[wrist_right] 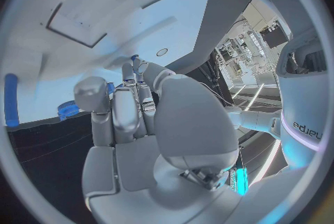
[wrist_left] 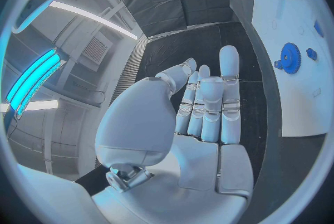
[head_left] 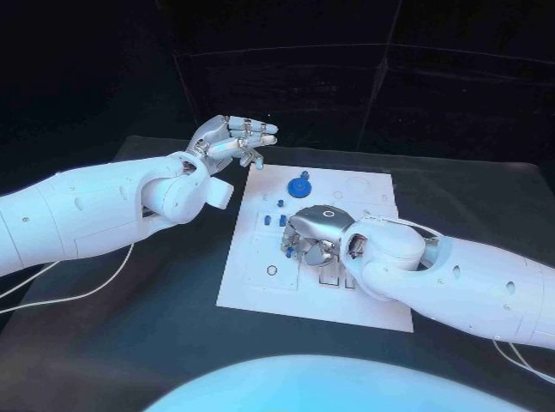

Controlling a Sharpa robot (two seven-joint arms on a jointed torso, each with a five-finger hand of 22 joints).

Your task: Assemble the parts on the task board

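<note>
The white task board (head_left: pixel 259 287) lies mid-table. A blue gear (head_left: pixel 299 184) stands near its far edge, and small blue parts (head_left: pixel 268 221) sit in its left half. My right hand (head_left: pixel 316 236) hangs over the board's middle with its fingers pointing down. In the right wrist view the right hand (wrist_right: pixel 139 118) has its fingers curled in to meet the thumb, and a small blue part (wrist_right: pixel 133 58) shows at their tips. Whether it is held is unclear. My left hand (head_left: pixel 234 137) is raised beyond the board's far left corner; the left hand (wrist_left: pixel 202 118) holds nothing, its fingers straight.
The black table (head_left: pixel 129 326) spreads around the board. White cables (head_left: pixel 55 296) trail under my left arm. In the left wrist view the gear (wrist_left: pixel 289 58) and the board (wrist_left: pixel 299 107) lie off to the side of the palm.
</note>
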